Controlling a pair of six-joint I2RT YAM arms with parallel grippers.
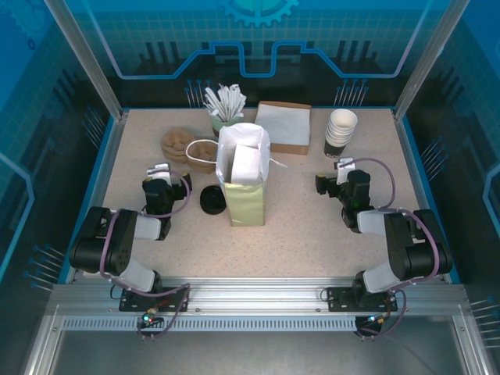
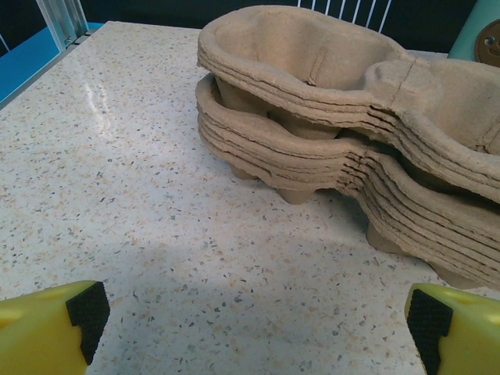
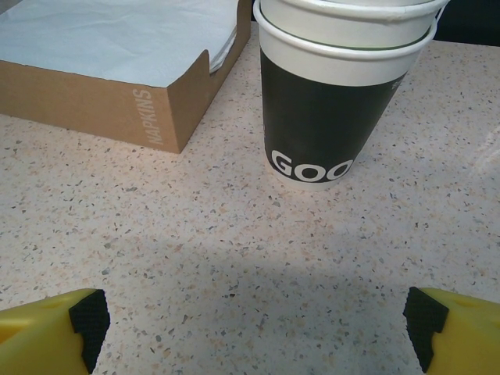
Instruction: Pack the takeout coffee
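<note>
— Where to find the takeout coffee?

— On the counter, just left of the paper bag, close to its base. Going by the round black lid; cup wall too dark from above to confirm.

— Hands?

— Both spread wide and empty: left hand pointed at the stack of pulp carriers, right hand facing the stacked cups beside the napkin box.

— Which to use?

— Probably the left, being nearer. Swing right, away from the carriers, and come in low at the cup's side. Close on the paper wall below the lid, never on the lid itself: likely to pop off. Squeeze gently; thin paper, possibly full. Keep upright throughout.

— And the bag?

— Standing open, mouth well above the cup. Lift clear over the rim, centre, then lower straight down. Worth steadying the bag with the right hand: light, tall, easy to tip.
</note>
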